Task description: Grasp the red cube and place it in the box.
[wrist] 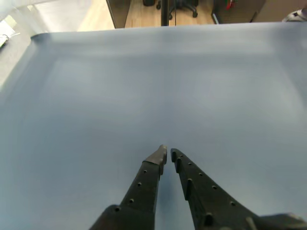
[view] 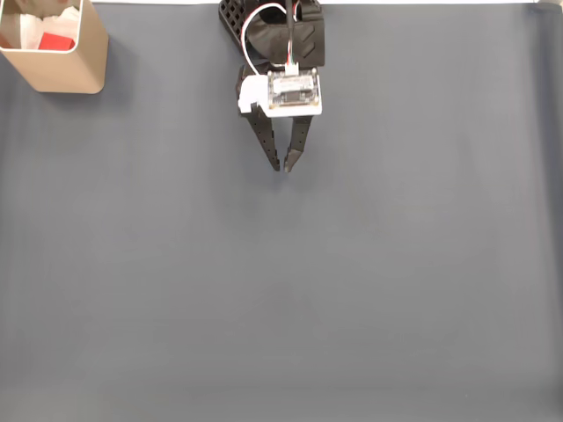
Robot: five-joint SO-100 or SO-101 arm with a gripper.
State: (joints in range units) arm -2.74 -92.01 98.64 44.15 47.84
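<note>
**Cube in box, claw closed over bare table**

One box (view: 54,61) sits at the top-left corner of the fixed view, partly cut by the frame edge. Tan walls, rounded corners, open top, white padding (view: 31,31) inside. One red cube (view: 56,41) lies in it, on the padding, near the right wall. Only part of the cube shows; its edges look slightly turned vs. the box walls, and no long axis can be told.

One claw (view: 287,166) hangs over the grey table (view: 352,290) near top centre, well apart from the box, tips pointing down-frame in the fixed view. Fingers together at the tips, nothing between them. The wrist view shows the same: claw (wrist: 168,152) tips nearly touching, just a thin gap, w/ plain table cloth beyond. One white cam module (view: 293,90) rides on the wrist.
</note>
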